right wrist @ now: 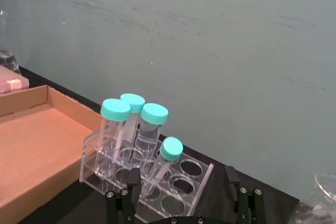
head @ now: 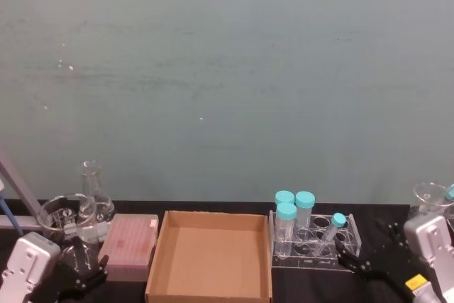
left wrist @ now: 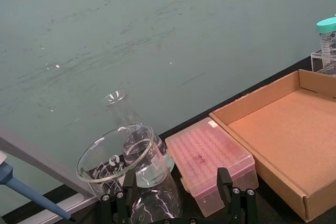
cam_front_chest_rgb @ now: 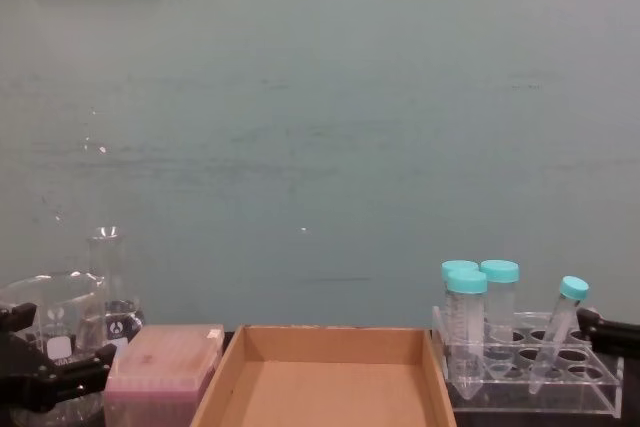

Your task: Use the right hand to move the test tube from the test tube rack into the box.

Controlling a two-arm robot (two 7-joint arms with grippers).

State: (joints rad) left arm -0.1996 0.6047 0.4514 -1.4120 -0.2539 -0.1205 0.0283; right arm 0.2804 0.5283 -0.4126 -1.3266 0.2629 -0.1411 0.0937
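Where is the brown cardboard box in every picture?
Head view: the box lies bottom middle, between the pink tip box and the test tube rack.
Chest view: the box lies bottom middle, between the same two.
Left wrist view: the box lies next to the pink tip box.
Right wrist view: the box lies next to the rack.
Shared landmark: the wide teal-capped tubes in the rack.

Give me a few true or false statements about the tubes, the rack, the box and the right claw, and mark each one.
The slim test tube leans tilted in the rack. True.
The right claw is shut on it. False: it is open, just short of the rack, holding nothing.
The box sits between the pink tip box and the rack. True.
Four wide tubes stand in the rack. False: three.
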